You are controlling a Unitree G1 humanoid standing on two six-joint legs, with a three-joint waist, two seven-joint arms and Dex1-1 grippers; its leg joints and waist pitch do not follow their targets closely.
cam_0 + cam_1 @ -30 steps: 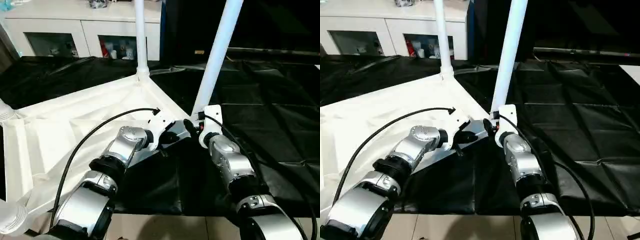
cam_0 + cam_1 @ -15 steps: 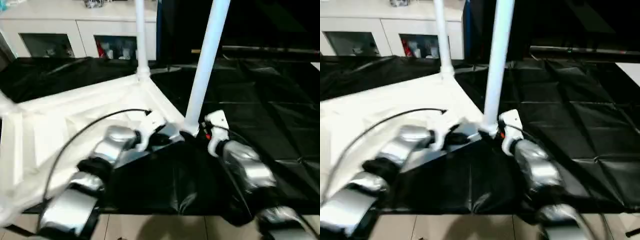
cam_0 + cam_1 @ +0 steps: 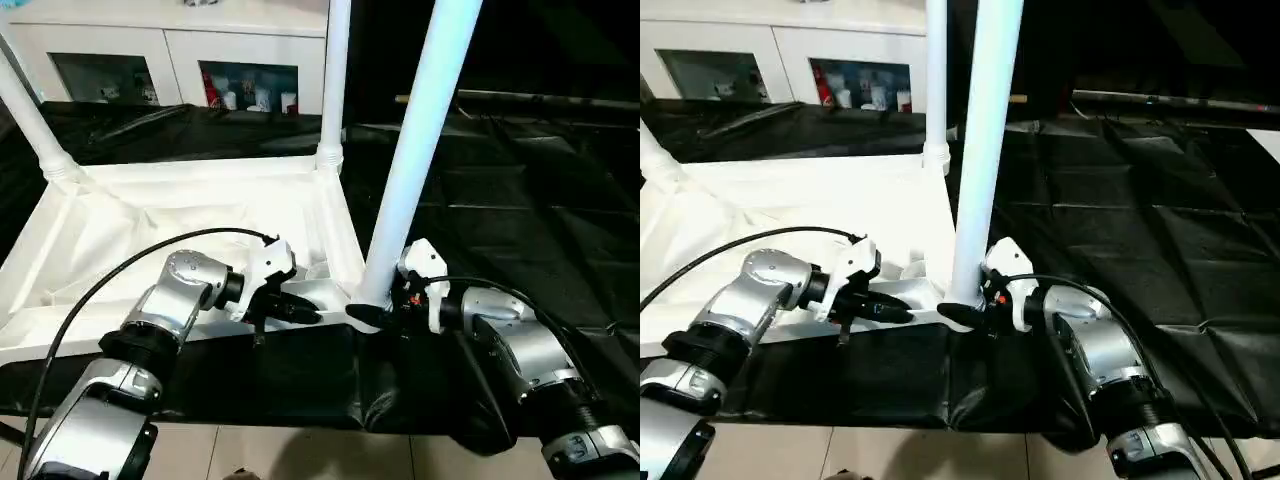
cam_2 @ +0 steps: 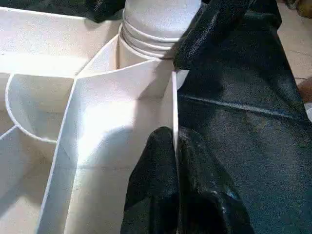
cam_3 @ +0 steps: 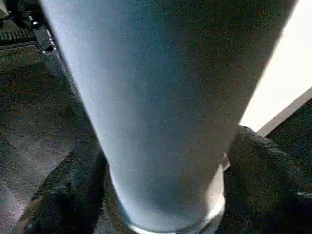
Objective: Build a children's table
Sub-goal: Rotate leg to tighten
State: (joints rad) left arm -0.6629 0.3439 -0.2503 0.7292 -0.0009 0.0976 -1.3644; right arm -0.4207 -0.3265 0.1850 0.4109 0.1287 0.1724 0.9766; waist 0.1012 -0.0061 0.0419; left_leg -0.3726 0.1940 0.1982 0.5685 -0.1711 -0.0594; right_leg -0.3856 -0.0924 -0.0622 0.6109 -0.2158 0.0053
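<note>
The white table top (image 3: pixel 150 230) lies upside down in the left half of the frame, on the black cloth (image 3: pixel 520 200). The left gripper (image 4: pixel 176 161) is closed tight on the thin near edge wall of the top. The right gripper (image 3: pixel 965 317) holds the base of the near leg (image 3: pixel 415 150) at the corner socket, fingers on both sides. Right of this leg the cloth is free.

- Black drape (image 3: pixel 520 180) covers my work table, creased and wrinkled, front edge hanging over.
- White cabinet (image 3: pixel 170 45) behind it, glass doors, small items on the shelves inside, too small to identify.
- Dark bar (image 3: pixel 540 98) lying across the far side of the drape.
- Light floor (image 3: pixel 300 455) below the front edge.
</note>
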